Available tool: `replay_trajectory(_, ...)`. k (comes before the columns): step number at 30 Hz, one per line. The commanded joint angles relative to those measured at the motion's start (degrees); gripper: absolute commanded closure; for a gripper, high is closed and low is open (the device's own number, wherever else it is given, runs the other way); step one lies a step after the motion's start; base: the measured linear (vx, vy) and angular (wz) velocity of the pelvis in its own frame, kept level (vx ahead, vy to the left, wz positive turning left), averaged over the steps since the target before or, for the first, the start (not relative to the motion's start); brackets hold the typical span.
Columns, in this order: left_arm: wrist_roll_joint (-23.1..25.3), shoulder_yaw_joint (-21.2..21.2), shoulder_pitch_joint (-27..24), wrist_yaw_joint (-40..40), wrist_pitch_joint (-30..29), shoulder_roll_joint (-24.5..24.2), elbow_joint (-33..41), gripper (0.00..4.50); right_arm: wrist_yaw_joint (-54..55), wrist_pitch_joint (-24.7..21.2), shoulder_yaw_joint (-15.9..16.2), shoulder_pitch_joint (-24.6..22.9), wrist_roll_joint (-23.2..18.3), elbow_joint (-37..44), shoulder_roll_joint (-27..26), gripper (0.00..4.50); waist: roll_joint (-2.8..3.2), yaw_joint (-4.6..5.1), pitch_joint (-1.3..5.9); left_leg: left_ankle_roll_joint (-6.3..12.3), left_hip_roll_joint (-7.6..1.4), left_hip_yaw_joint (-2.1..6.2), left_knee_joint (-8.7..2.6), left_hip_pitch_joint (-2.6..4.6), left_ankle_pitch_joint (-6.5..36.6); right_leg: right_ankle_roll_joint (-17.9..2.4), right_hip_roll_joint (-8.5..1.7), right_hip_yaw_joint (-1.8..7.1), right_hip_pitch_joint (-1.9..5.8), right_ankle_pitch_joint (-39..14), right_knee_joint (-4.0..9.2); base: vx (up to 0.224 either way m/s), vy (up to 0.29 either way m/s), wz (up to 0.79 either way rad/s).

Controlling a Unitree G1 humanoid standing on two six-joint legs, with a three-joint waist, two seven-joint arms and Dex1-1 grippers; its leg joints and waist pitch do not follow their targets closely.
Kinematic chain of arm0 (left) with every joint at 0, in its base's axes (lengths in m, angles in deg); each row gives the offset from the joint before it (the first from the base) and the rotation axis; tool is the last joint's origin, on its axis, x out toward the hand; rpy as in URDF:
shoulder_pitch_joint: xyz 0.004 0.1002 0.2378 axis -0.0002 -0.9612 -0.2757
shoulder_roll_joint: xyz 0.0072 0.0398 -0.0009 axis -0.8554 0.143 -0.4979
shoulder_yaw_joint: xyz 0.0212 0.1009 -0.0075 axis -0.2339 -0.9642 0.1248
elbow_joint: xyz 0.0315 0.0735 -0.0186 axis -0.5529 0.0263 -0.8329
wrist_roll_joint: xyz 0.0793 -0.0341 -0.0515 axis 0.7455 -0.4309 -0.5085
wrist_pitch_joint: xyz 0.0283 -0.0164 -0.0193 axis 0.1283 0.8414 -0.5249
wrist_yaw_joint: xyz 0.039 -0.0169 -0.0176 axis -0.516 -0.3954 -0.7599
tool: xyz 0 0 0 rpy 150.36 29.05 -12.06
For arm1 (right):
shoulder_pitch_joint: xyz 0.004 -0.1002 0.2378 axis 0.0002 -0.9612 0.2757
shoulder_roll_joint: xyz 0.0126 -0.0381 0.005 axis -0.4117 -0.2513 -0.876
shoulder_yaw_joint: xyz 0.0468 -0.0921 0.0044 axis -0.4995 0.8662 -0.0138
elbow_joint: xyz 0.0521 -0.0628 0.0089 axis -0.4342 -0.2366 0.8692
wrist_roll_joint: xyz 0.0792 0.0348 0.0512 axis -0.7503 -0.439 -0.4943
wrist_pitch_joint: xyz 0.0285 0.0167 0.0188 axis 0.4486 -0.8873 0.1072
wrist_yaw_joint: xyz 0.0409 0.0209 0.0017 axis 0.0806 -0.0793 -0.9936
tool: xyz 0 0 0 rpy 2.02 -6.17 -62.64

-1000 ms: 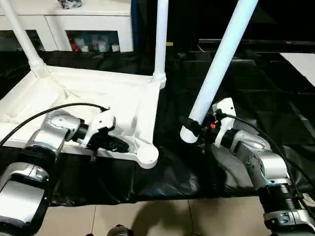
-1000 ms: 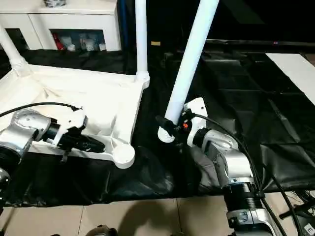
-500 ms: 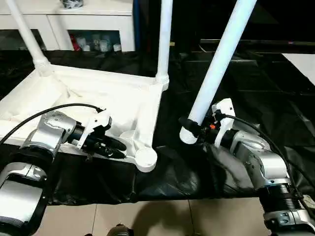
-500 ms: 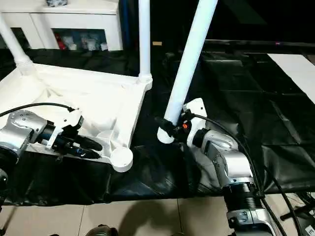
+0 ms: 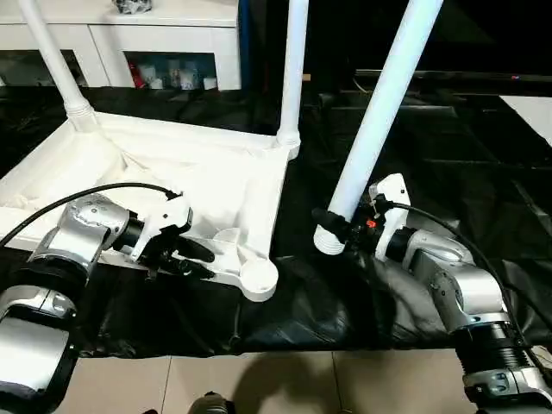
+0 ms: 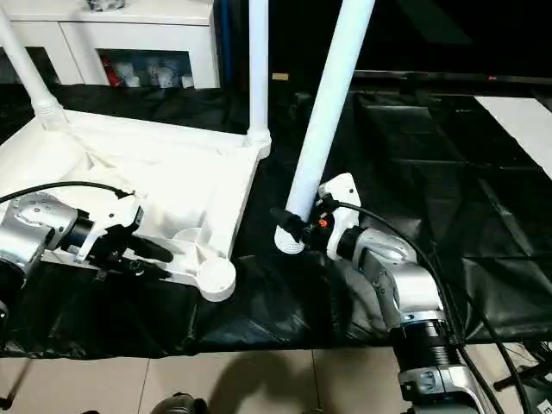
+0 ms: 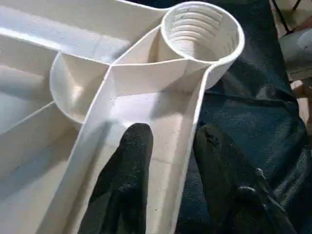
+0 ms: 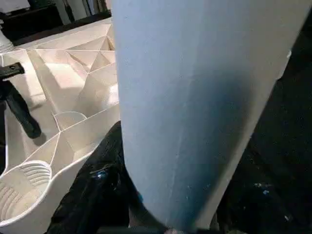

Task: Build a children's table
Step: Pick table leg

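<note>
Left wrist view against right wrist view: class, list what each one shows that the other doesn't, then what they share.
Left wrist view alone: the left hand close up, one finger inside the tabletop's rim and one outside, and the threads deep in the socket. Right wrist view alone: the leg held by the right hand, seen close up. Both: the left hand's fingers, that open corner socket, the ribbed underside and the black sheet.

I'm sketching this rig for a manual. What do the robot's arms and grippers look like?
Both forearms are rounded silver metal shells with black ribbed collars. Each wrist carries a white plastic housing. The left gripper and right gripper each have two black fingers. A black cable arcs along each arm, and a small red spot shows beside the right one.
</note>
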State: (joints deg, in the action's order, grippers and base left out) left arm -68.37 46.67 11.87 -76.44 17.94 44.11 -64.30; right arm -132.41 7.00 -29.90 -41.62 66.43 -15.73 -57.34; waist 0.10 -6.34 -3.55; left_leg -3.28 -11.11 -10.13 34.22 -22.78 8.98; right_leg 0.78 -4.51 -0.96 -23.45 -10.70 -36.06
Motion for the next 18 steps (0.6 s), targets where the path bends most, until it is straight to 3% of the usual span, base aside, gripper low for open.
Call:
replay_trajectory(1, 0.56, 0.52, -0.08, 0.3, 0.58, -0.21, -0.42, 3.23, -0.14, -0.48, -0.03, -0.32, -0.09, 1.54, 0.52, 2.62, 0.54, 0.0, 4.19, -3.68, -1.7, 0.27, -4.85, 2.12, 18.98, -13.36, -3.15, 1.32, 1.78, -11.87, 4.06, 0.0, 0.0, 0.0)
replay_trajectory(9, 1.71, 0.19, -0.35, -0.07, 1.31, -0.53, -1.59, 4.04, -0.35, -0.5, 0.18, -0.29, -0.09, 1.57, 0.58, 2.62, 0.47, -0.12, 4.15, -3.76, -1.79, 0.32, -4.91, 2.17, 19.38, -13.06, -3.33, 1.37, 1.68, -13.23, 4.18, 0.0, 0.0, 0.0)
replay_trajectory(13, 2.06, 0.18, -0.48, 0.59, 1.03, -0.45, -1.82, 4.23, -0.38, -0.52, 0.28, -0.1, -0.08, 1.41, 0.47, 2.62, 0.45, -0.12, 4.16, -3.69, -1.78, 0.32, -4.92, 2.06, 18.9, -13.03, -3.32, 1.37, 1.73, -12.63, 4.09, 0.0, 0.0, 0.0)
replay_trajectory(18, 4.64, -0.89, -0.4, 4.61, 0.52, 1.08, -3.07, 4.45, -0.45, -0.54, 0.27, 0.66, -0.1, 0.83, 0.35, 2.62, 0.29, 0.55, 4.19, -3.21, -1.63, 0.3, -4.79, 1.84, 17.87, -13.4, -3.29, 1.35, 2.0, -11.11, 4.04, 0.0, 0.0, 0.0)
